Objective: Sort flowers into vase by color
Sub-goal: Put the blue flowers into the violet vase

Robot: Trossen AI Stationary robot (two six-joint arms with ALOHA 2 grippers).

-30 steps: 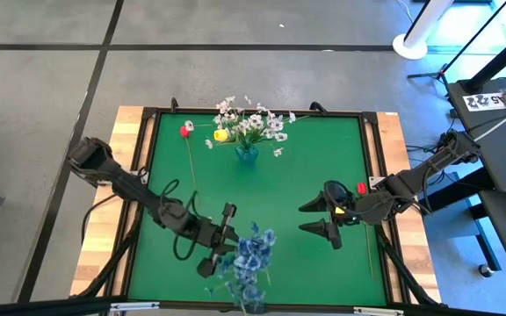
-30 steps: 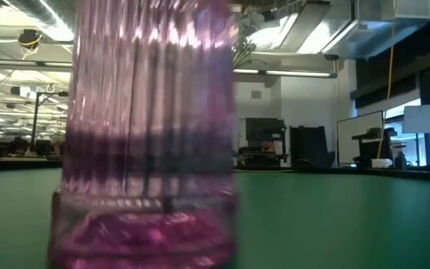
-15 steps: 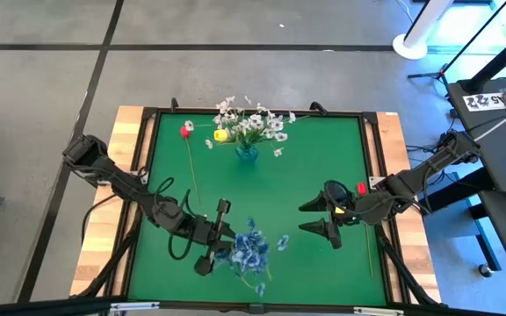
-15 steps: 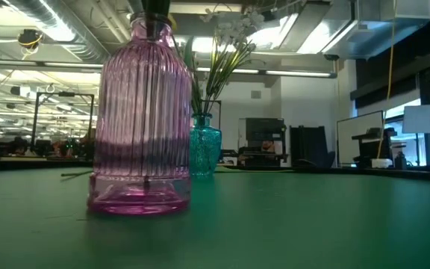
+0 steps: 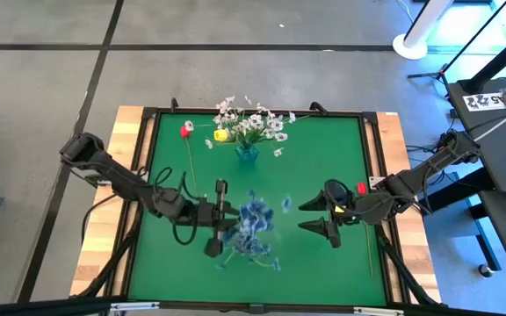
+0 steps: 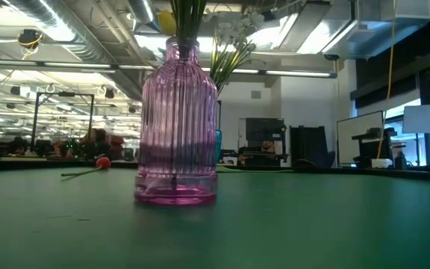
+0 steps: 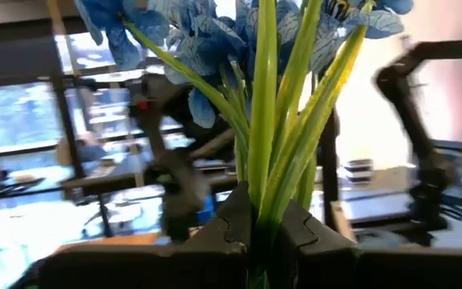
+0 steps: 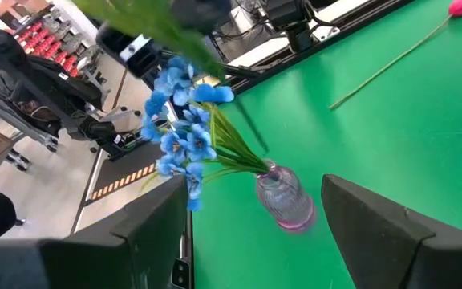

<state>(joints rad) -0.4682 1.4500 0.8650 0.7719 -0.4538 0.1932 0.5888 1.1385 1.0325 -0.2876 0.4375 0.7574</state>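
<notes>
Blue flowers (image 5: 253, 230) stand bunched in a pink ribbed vase (image 6: 176, 131) on the near middle of the green table (image 5: 323, 263). The left gripper (image 5: 215, 218) sits just left of the bunch; in its wrist view the green stems rise between its fingers (image 7: 227, 225), which appear closed on them. The right gripper (image 5: 328, 215) hangs over the right half of the table, well apart from the vase, its jaws spread wide and empty. Farther back, a red flower (image 5: 185, 132) lies on the far left. At the far middle, white flowers (image 5: 253, 121) fill a teal vase (image 5: 246, 154), with a yellow flower (image 5: 220, 135) beside them.
</notes>
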